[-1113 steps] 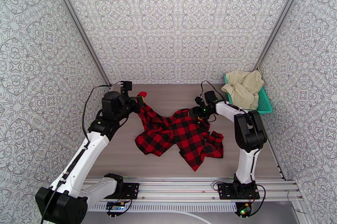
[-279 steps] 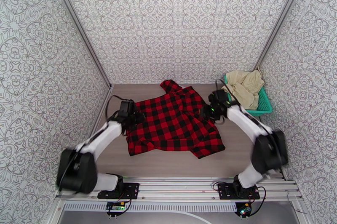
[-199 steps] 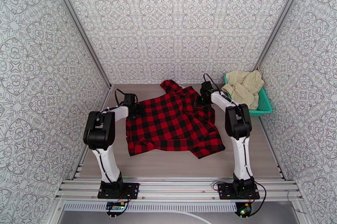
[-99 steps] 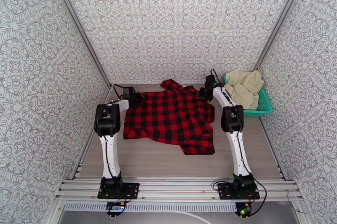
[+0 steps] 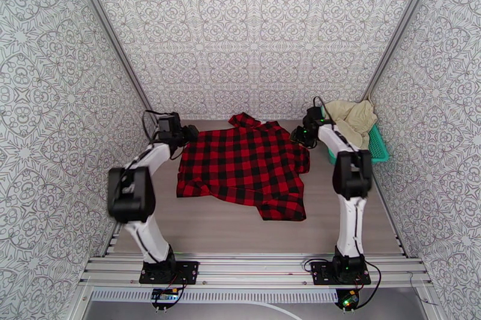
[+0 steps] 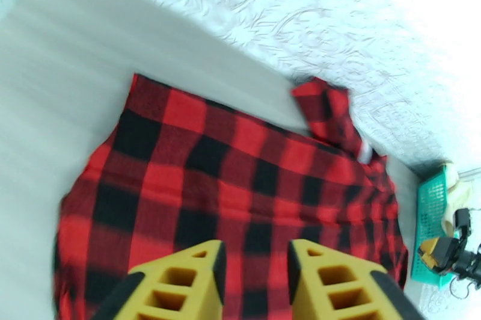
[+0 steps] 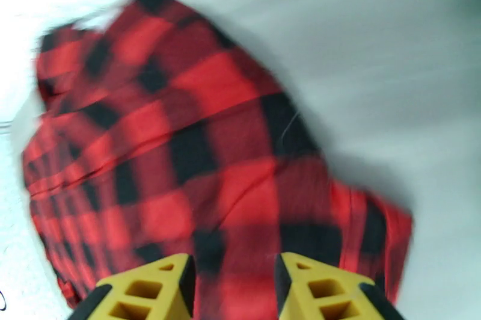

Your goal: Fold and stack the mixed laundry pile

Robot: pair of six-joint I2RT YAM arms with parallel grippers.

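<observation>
**Now the checked shirt lies spread out and both jaws are open**

The red-and-black checked shirt (image 5: 243, 165) lies flat in the middle of the surface (image 5: 210, 234). Its collar sticks out at the far edge, very near the back wall (image 5: 252, 44).

The left jaws hang over the shirt's far left corner. In the left wrist view the two yellow fingers (image 6: 180, 285) are spread apart. Nothing is between them, and the shirt (image 6: 240, 195) lies below. The right jaws hang over the shirt's far right corner. Their fingers (image 7: 318, 291) are spread apart too, and the shirt (image 7: 198, 153) shows through the gap. That view is blurry, but no cloth looks pinched.

The shirt's left edge runs fairly straight. Its near edge is bumpy, and a flap sticks out at the near right corner. The right edge is a bit bunched up close to the right jaws.

In front of the shirt's near edge there is a wide bare band of surface. Left of the shirt there is a thin bare strip, where the left arm (image 5: 150, 159) reaches in. Right of the shirt there is a strip too, and the right arm (image 5: 349, 171) stands over it.

Past that, right of the shirt, sits the teal basket (image 5: 377, 147). The cream cloths (image 5: 349, 120) are heaped in it, apart from the shirt.
</observation>
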